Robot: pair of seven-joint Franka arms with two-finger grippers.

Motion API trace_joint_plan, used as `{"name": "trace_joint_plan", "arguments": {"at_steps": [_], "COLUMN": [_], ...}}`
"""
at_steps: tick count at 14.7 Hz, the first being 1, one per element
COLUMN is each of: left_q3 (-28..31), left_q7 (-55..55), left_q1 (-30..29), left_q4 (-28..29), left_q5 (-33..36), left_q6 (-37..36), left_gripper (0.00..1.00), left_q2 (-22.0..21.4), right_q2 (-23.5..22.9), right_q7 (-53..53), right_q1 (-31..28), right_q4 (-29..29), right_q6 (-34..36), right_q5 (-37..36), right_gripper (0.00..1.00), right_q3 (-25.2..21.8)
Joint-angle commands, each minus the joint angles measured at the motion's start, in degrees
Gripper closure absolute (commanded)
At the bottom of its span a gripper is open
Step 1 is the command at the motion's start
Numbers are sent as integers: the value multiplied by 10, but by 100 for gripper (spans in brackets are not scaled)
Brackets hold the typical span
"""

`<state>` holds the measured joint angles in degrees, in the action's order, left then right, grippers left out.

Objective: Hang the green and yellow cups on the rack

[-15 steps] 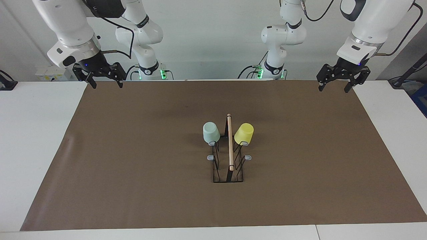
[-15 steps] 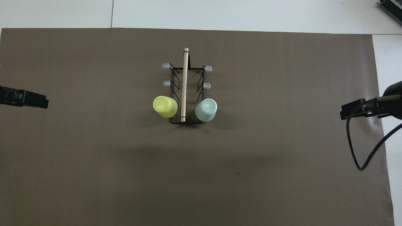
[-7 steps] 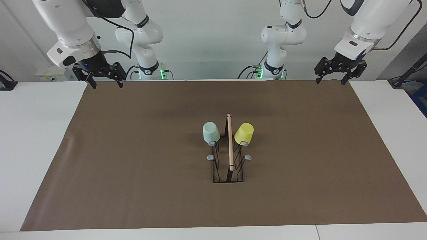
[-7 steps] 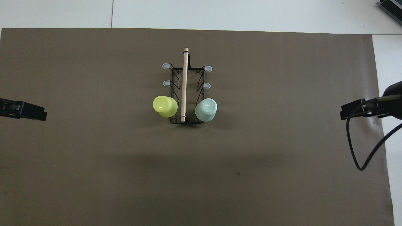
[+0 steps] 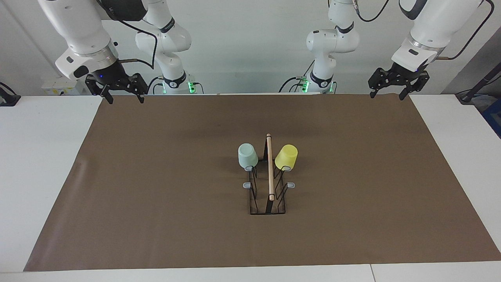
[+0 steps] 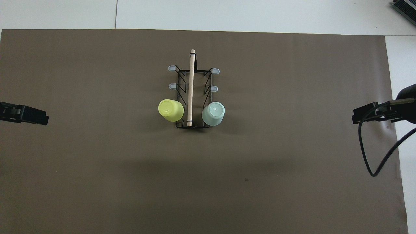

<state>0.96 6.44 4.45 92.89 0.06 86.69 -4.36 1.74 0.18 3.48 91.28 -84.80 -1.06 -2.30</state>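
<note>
A black wire rack (image 5: pixel 268 188) with a wooden rod handle stands near the middle of a brown mat (image 5: pixel 156 196) on a white table (image 5: pixel 39 156). A mint green cup (image 5: pixel 247 155) and a yellow cup (image 5: pixel 286 156) hang upside down on the prongs at the rack's end nearer the robots, the green on the right arm's side, the yellow on the left arm's. Both cups are well apart from either gripper. The left gripper (image 5: pixel 385 94) and right gripper (image 5: pixel 124 98) hover over the mat's left and right sides, jaws open and empty.
</note>
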Motion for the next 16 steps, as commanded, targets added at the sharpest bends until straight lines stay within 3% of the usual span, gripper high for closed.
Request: {"name": "trace_joint_plan", "arguments": {"at_steps": [1, 6, 11, 16], "left_q3": [0, 0, 0, 0], "left_q7": [0, 2, 2, 2], "left_q1": [-1, -1, -1, -1], "left_q4": [13, -14, -82, -83], "left_q5": [-1, -1, -4, -1], "left_q6": [10, 31, -23, -26], "left_gripper": [0, 0, 0, 0], "left_q2": [-14, 1, 37, 38], "right_q2": [7, 7, 7, 5], "right_q7": [-14, -14, -14, -14], "right_q1": [-5, -5, -5, -5], "right_q4": [7, 7, 7, 3], "right_q6": [6, 6, 6, -5], "right_q5": [4, 4, 4, 4], "right_gripper": [0, 0, 0, 0], "right_q3": [1, 1, 1, 1]}}
